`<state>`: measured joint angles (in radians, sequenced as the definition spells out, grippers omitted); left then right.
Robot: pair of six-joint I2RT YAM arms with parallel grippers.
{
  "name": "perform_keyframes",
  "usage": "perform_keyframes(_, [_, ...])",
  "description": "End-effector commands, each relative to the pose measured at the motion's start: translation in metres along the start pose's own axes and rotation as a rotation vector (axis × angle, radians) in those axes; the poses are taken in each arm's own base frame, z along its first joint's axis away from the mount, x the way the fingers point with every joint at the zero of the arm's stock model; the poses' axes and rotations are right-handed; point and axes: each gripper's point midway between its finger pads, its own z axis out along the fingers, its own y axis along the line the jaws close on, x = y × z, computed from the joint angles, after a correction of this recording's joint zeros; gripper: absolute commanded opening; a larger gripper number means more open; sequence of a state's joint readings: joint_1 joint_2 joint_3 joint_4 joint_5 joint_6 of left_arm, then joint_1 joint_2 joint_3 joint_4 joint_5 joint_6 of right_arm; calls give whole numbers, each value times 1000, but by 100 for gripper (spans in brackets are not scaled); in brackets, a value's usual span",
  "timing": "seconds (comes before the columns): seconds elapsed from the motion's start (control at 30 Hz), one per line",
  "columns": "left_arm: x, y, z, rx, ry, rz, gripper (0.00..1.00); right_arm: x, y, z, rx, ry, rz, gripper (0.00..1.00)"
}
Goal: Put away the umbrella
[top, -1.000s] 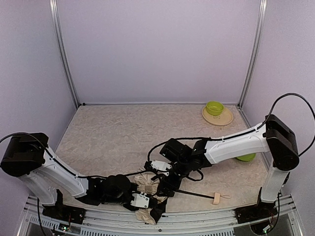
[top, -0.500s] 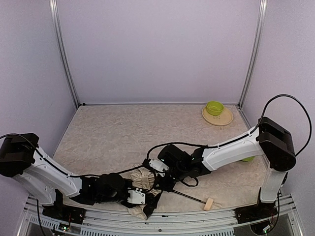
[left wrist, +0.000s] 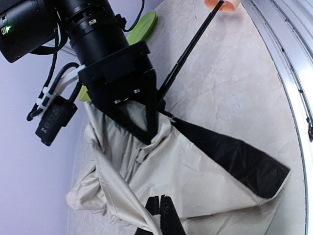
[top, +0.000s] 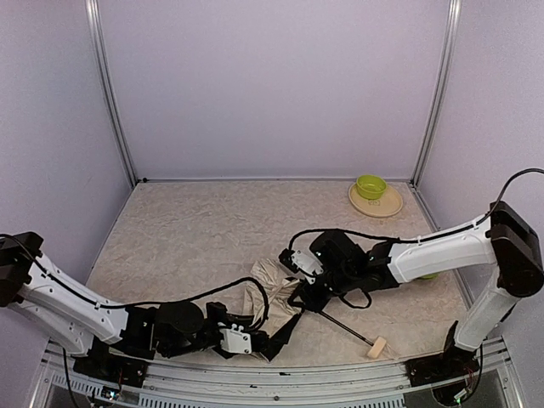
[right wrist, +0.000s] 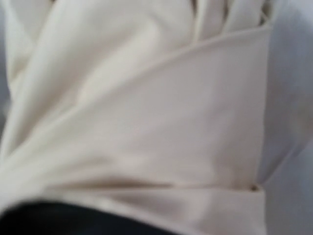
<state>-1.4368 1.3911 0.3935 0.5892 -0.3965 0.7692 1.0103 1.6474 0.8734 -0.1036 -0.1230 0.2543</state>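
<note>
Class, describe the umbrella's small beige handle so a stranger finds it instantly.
Look along the beige table's near edge, right side. A thin black shaft runs out from the crumpled cream fabric and ends in the handle, the only small beige block.

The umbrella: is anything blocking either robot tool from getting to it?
Nothing visible does. The left tool is pinched shut on the cream edge of the umbrella, and the right tool grips its fabric close to the black shaft.
</note>
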Motion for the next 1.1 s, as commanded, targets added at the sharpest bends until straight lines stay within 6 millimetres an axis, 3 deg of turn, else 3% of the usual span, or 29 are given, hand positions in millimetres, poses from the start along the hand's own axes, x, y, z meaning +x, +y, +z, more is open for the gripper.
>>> perform_keyframes(0.0, [-38, 8, -7, -9, -63, 54, 0, -67, -15, -47, -7, -265, 64, 0])
perform_keyframes(0.13, [-47, 5, -8, 22, -76, 74, 1, -90, -23, -78, -9, -370, 77, 0])
perform_keyframes(0.27, [-8, 0, 6, -21, 58, 170, 0, -105, -18, -98, -15, -424, 35, 0])
perform_keyframes(0.37, [11, 17, 23, -128, 193, 246, 0, -113, -13, -110, -1, -452, -13, 0])
perform_keyframes(0.53, [-19, 50, 40, -225, 193, 276, 1, -137, -10, -132, 112, -478, -164, 0])
perform_keyframes(0.8, [-30, 64, 37, -266, 157, 265, 32, -146, -21, -147, 252, -494, -355, 0])
perform_keyframes(0.93, [-37, 72, 27, -291, 134, 226, 42, -148, -34, -159, 376, -495, -473, 0])
perform_keyframes(1.07, [-39, 57, 9, -249, 68, 157, 62, -153, -40, -176, 470, -501, -581, 0])
